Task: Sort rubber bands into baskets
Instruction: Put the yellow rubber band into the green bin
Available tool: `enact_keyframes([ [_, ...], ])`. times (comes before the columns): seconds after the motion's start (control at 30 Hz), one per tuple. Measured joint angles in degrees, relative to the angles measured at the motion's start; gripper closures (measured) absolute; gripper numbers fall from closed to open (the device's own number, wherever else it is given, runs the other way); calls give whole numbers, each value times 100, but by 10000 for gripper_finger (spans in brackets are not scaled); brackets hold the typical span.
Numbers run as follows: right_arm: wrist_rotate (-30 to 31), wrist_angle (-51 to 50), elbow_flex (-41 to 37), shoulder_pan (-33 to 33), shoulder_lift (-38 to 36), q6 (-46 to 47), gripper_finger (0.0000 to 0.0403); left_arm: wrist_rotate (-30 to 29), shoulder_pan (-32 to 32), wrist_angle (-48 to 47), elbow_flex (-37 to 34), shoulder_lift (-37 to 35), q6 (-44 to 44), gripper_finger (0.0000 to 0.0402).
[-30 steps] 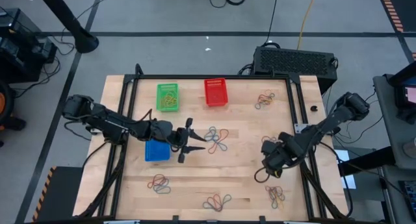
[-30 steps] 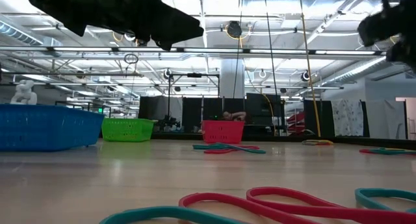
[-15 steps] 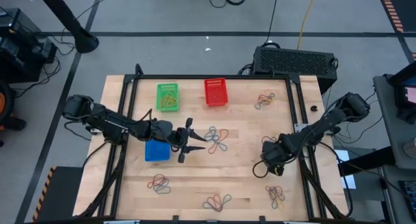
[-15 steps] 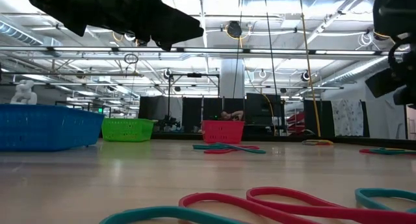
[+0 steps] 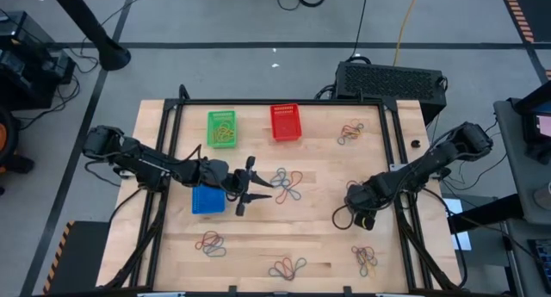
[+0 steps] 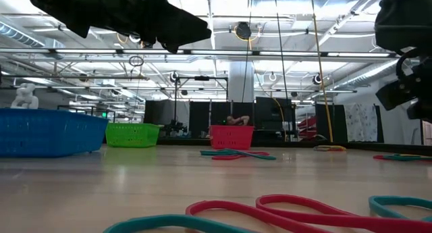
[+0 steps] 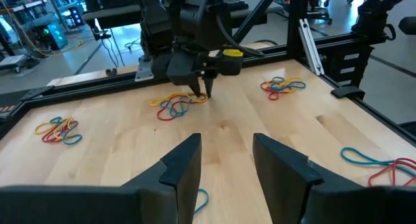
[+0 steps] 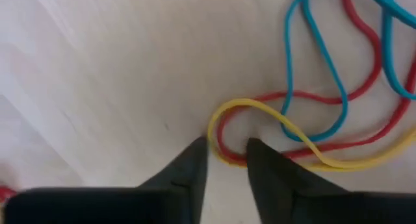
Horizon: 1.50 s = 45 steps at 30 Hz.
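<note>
Wooden table, three baskets (green, red, blue), scattered rubber bands clusters

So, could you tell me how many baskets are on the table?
3: the green basket at the table's far side, the red basket right of it, and the blue basket under the left arm. None appears hidden.

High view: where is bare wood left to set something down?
Bare patches: between the red basket and the far-right rubber bands; also the near strip between the bottom-left pile and bottom-centre pile. Crowded: mid-table around the left end effector and blue basket.
</note>
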Motion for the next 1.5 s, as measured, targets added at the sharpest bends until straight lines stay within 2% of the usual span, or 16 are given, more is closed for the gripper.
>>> enact_keyframes([
  [0.1, -42, 120, -4, -40, 4, -142, 374, 0, 0, -10, 0, 0, 0, 254],
  [0.17, -31, 130, 31, -45, 8, -181, 394, 0, 0, -13, 0, 0, 0, 254],
  [0.27, 79, -71, 217, -45, 21, -177, 396, 0, 0, -13, 0, 0, 0, 254],
  [0.43, 605, -657, 854, -50, -69, -202, 402, 0, 0, -29, 2, 0, 1, 254],
  [0.73, 479, -1155, 1568, -45, -149, -374, 402, 0, 0, -88, 2, 0, 2, 254],
  [0.93, 470, -2435, 1763, -45, -152, 122, 403, 0, 0, -185, 2, 0, 4, 254],
  [1.03, 439, -2735, 1793, -45, -155, 232, 403, 0, 0, -184, 2, 0, 4, 254],
  [1.17, 393, -2182, 1793, -45, -155, -45, 399, 0, 0, -179, 2, 0, 4, 254],
  [1.33, 74, -625, 1801, -43, -155, -603, 372, 0, 0, -171, 2, 0, 6, 254],
  [1.5, -2, -794, 1801, -90, -157, -356, 328, 0, 0, -173, 2, 0, 4, 254],
])
